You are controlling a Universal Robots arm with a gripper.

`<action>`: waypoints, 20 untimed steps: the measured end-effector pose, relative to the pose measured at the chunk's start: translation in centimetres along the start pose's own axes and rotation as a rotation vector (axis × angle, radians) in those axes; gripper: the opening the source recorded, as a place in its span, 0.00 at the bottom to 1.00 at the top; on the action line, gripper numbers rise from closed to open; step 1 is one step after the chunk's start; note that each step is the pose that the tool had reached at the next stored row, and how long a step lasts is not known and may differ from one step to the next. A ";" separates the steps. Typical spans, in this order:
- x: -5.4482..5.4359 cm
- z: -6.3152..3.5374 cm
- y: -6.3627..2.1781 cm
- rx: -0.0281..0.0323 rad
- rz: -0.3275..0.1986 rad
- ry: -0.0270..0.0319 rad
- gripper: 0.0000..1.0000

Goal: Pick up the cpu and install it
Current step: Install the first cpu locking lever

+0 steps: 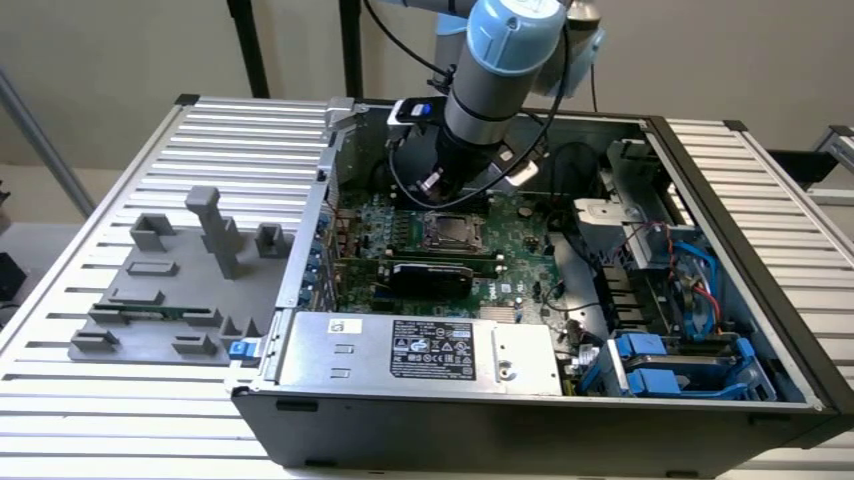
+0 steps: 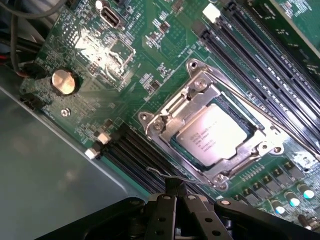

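The cpu (image 2: 214,134), a pale silver square chip with printed text, lies flat inside the metal-framed socket (image 2: 165,117) on the green motherboard. My gripper (image 2: 175,189) hovers beside the socket's edge, above the thin wire lever, its dark fingers shut together with nothing between them. In the exterior view the arm reaches down into the open computer case, and the gripper (image 1: 438,188) hangs just behind the socket (image 1: 449,231).
A silver power-supply box (image 1: 420,350) with a black label fills the case front. Blue drive bays (image 1: 667,365) and cables sit at the exterior view's right. A grey fixture (image 1: 174,290) stands on the table outside the case. Black memory slots (image 2: 260,55) run beside the socket.
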State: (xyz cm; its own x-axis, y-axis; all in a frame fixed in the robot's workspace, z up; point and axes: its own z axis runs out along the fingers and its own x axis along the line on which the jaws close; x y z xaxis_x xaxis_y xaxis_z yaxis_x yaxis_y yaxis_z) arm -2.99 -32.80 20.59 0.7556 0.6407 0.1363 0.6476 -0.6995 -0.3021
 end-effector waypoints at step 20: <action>-1.2 -0.55 -0.80 -0.0010 0.000 -0.0010 0.11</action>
State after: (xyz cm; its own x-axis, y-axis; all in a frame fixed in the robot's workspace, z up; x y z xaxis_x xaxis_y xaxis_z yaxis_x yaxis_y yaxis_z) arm -4.33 -33.16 21.19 0.7557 0.6408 0.1353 0.6475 -0.7000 -0.3013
